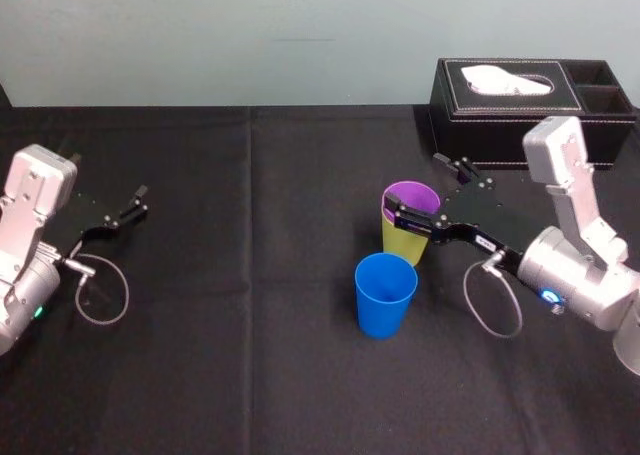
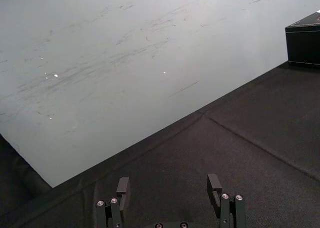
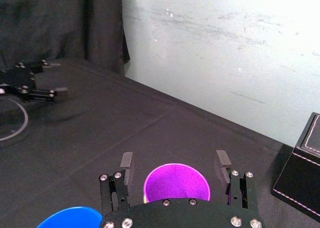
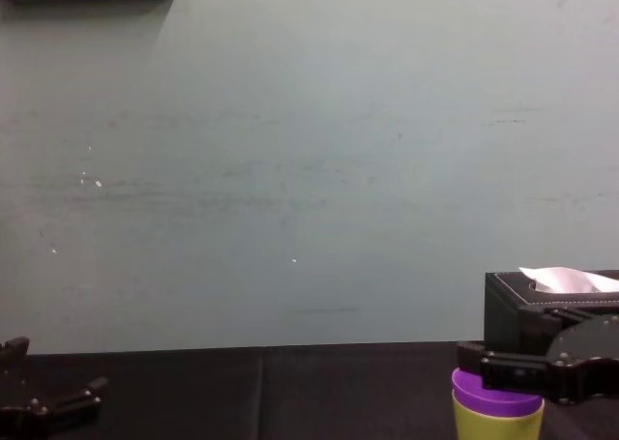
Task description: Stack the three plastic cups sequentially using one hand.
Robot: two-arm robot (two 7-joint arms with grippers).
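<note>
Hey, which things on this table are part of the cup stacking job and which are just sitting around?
Part of the job:
purple cup, nested in the lime-green cup
blue cup, standing alone
right gripper, fingers open either side of the purple cup

Just lying about:
black tissue box, at the back right
left gripper, parked open at the left

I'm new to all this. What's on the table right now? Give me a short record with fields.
Stack: purple cup nested in green cup, upright
Loose: blue cup, upright, apart from the stack, nearer the robot
Right tool: open, straddling the purple cup's rim
Left tool: open, parked far left over the table
Behind: black tissue box, back right
</note>
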